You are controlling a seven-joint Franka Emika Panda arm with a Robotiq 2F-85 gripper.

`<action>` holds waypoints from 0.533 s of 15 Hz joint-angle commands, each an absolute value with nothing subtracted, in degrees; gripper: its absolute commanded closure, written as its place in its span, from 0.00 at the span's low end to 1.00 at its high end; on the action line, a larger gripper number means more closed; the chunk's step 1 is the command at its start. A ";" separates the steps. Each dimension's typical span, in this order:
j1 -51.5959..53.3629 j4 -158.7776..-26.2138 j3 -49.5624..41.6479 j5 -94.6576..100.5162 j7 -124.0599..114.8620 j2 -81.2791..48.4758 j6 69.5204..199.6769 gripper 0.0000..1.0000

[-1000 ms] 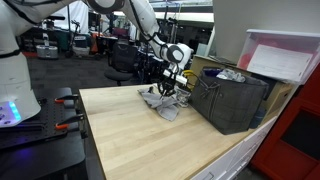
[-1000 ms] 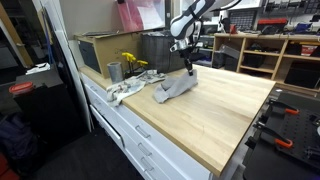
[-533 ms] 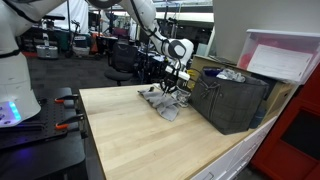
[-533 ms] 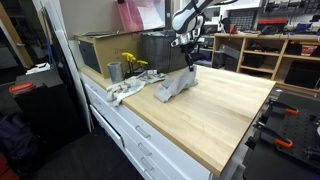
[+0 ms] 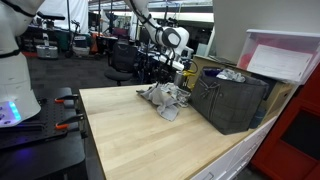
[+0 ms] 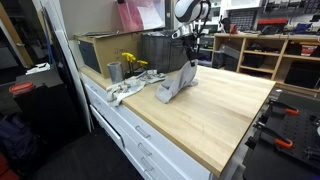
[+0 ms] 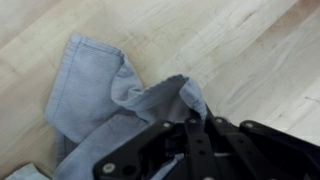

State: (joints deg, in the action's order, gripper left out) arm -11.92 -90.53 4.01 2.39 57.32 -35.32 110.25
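— Where was the cloth (image 5: 164, 101)?
— On the desk (image 5: 128, 135) near its far edge, just beside the black bin (image 5: 232, 102). Most of it lay bunched on the wood, and one fold stood up in a peak.
— And the end effector (image 5: 176, 80)?
— Straight above that peak, its jaws pinched tight on the raised fold. In the wrist view, the rest of the grey fabric spread below and to the left.

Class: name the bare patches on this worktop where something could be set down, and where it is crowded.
Free: the wide stretch of worktop between the grey cloth and the near edge. Crowded: beside the dark crate, and around the metal cup and white rag.
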 commanded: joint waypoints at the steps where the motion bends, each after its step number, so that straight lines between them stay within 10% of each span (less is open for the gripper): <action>1: -9.45 -101.32 5.63 -2.32 53.66 -28.29 114.99 0.99; 8: -1.46 -109.56 12.15 -7.96 51.06 -24.95 122.07 0.99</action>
State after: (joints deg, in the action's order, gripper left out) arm -3.04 -104.49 10.76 -6.40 50.94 -28.96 119.66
